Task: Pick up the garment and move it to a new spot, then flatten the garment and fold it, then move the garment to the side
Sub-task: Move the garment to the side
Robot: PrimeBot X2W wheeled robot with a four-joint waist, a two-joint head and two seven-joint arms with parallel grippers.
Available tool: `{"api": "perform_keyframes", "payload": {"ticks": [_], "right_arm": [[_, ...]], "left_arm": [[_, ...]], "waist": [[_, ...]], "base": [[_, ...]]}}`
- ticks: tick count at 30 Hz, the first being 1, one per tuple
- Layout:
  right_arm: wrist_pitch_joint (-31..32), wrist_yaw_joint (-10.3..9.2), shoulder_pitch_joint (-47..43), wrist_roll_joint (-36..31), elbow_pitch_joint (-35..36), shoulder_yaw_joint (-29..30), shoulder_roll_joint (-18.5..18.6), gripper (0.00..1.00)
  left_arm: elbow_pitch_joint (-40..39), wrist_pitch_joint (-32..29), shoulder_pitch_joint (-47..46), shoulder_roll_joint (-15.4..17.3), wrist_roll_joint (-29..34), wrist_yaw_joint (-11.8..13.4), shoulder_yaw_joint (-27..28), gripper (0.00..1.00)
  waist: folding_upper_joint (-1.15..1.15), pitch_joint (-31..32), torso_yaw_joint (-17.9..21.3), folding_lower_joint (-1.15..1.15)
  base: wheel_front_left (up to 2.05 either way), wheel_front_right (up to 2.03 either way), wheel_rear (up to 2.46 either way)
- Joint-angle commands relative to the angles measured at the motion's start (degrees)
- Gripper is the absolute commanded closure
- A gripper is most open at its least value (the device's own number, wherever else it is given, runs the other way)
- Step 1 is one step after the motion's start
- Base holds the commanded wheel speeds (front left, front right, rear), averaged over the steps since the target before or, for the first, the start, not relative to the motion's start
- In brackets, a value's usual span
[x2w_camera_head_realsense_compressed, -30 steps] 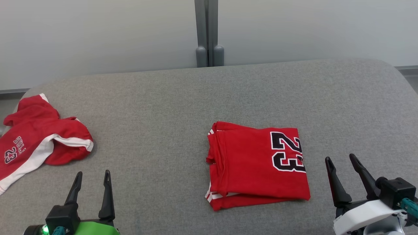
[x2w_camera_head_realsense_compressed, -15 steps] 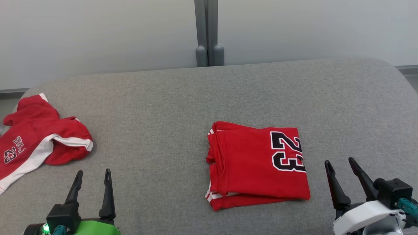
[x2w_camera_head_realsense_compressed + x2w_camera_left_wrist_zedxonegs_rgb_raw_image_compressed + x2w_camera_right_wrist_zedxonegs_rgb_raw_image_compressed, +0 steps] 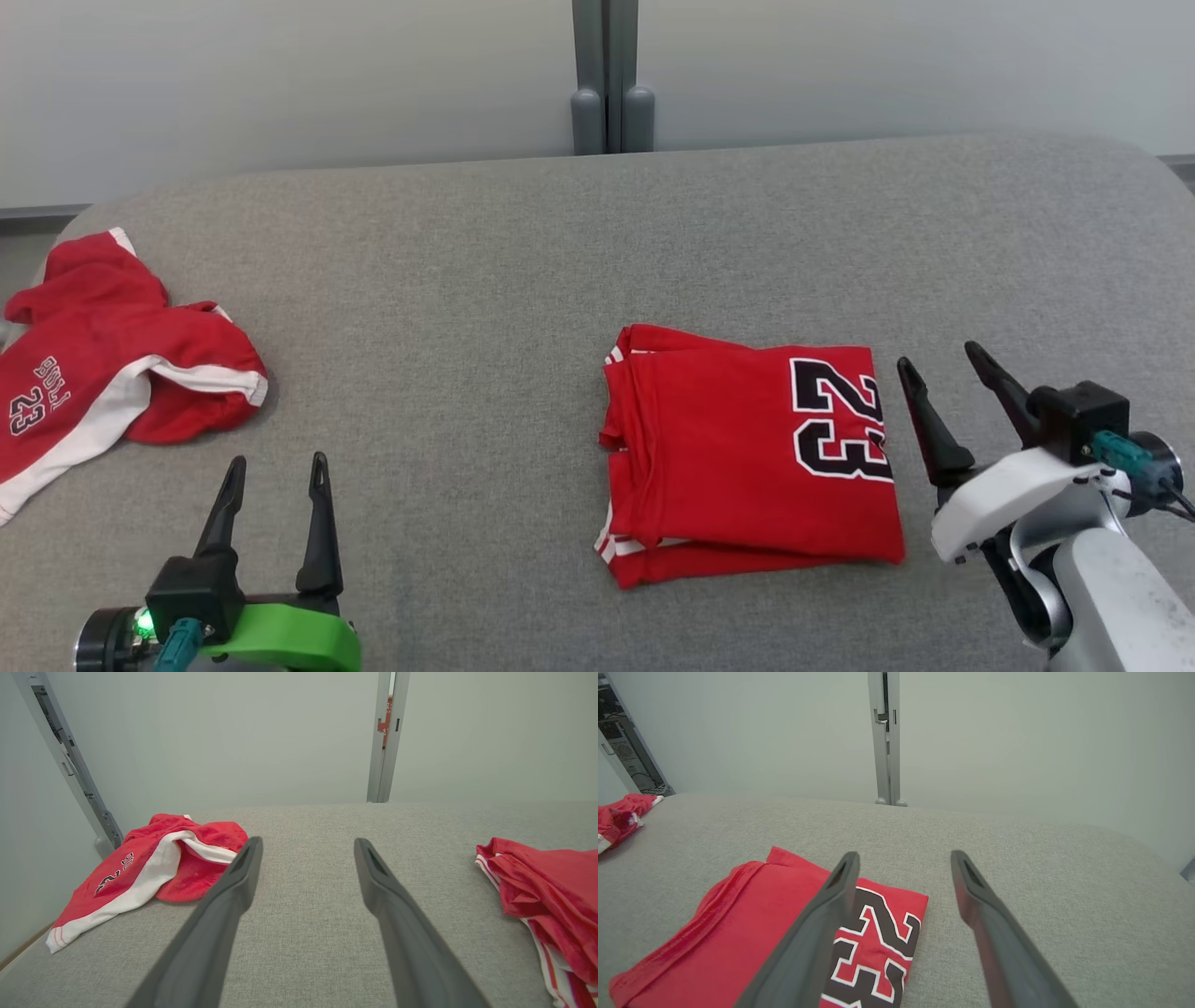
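Right claw (image 3: 936,355) stands with its jaws fully spread and nothing between them, just beside the right edge of the folded red jersey (image 3: 738,457) but apart from the cloth. This is judged a staging position for the last step, moving the garment to the side, since that edge is the nearest grasp line. Left claw (image 3: 279,459) is likewise wide open and empty, parked low at the near left over bare grey counter (image 3: 467,280), well apart from the jersey and clear of the right arm's path. The jersey lies flat on the counter, right of centre, between the two claws. It is folded into a compact, roughly square packet of several layers. The top face is smooth and carries a black, white-outlined "23" along its right side, reading sideways. Layer edges and red-and-white striped trim show at the left side and near-left corner, where the stack is slightly uneven. Folding is judged complete. Near the counter's left edge, a crumpled red-and-white garment (image 3: 112,383) with small "23" lettering lies in a loose heap. Beyond the far edge, a grey post (image 3: 607,75) rises against a pale wall (image 3: 280,75).
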State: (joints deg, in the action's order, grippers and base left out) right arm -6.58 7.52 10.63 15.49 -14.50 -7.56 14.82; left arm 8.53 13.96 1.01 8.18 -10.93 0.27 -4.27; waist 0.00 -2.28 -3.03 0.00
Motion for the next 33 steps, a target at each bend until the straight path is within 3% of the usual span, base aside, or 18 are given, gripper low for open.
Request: {"api": "perform_keyframes", "payload": {"ticks": [1, 14, 22, 23, 24, 25, 33], "right_arm": [[0.27, -0.08, 1.48, 0.02, -1.23, -0.31, 0.1, 0.0], [-0.64, -0.08, 7.7, 2.58, -18.35, -3.02, -0.75, 0.0], [-1.83, -0.08, 8.5, 5.7, -26.74, -5.62, -3.25, 0.0], [-1.64, -0.06, 8.71, 6.75, -27.43, -6.41, -3.69, 0.54], [-1.76, -0.02, 9.06, 7.58, -27.69, -7.04, -3.92, 0.73], [-1.86, -0.03, 9.62, 8.25, -28.01, -7.67, -3.84, 1.0], [-3.32, -0.13, 17.94, 10.35, -29.02, -10.76, 1.41, 1.0]], "left_arm": [[-0.02, 0.31, -1.22, -0.15, 0.43, 0.33, -0.23, 0.0], [1.01, 1.08, -5.74, -1.68, 1.3, 1.16, -2.02, 0.0], [1.62, 1.22, -7.57, -2.4, 1.64, 1.48, -2.55, 0.0], [1.68, 1.23, -7.74, -2.47, 1.61, 1.51, -2.59, 0.0], [1.66, 1.25, -7.87, -2.52, 1.61, 1.52, -2.61, 0.0], [1.57, 1.26, -8.09, -2.6, 1.66, 1.52, -2.63, 0.0], [0.37, 1.22, -10.05, -3.35, 2.33, 1.84, -3.27, 0.0]], "waist": [[0.0, -1.41, -0.9, 0.0], [0.0, -7.25, -2.62, 0.0], [0.0, -9.39, -2.53, 0.0], [0.0, -9.61, -2.5, 0.0], [0.0, -9.87, -2.47, 0.0], [0.0, -10.13, -2.44, 0.0], [0.0, -13.17, -2.34, 0.0]], "base": [[0.0, 0.0, 0.0], [0.0, 0.0, 0.0], [0.0, 0.0, 0.0], [0.0, 0.0, 0.0], [0.0, 0.0, 0.0], [0.0, 0.0, 0.0], [0.0, 0.0, 0.0]]}}
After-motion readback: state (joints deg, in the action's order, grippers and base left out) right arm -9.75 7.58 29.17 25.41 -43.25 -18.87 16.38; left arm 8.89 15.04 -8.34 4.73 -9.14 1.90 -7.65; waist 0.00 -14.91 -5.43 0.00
